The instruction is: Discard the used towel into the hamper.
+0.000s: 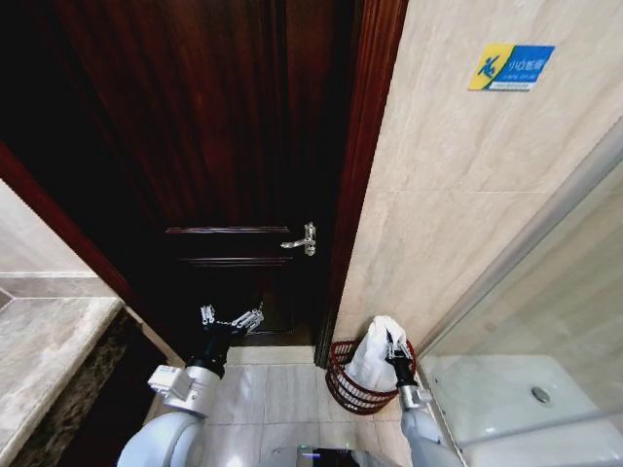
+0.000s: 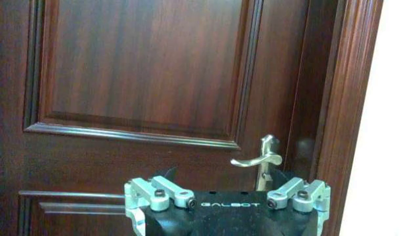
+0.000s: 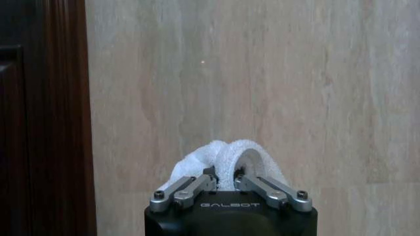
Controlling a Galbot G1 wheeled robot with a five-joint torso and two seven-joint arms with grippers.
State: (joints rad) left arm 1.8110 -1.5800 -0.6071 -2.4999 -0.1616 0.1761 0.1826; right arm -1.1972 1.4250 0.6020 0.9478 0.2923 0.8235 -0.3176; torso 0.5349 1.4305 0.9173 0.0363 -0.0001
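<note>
Tiled wall and dark door [image 1: 224, 146] face me. My right gripper [image 1: 394, 352] pinches the towel [image 1: 375, 352], which hangs into the hamper [image 1: 343, 381] just below. Release step: I'd open my fingers. My left gripper [image 1: 232, 318] idles spread, empty, near the door.

Right gripper [image 1: 396, 352] pinches the white towel [image 1: 375, 352] over the hamper [image 1: 343, 381] (by the tiled wall [image 1: 458, 195]); left gripper [image 1: 232, 319] hangs open before the door [image 1: 214, 126]
</note>
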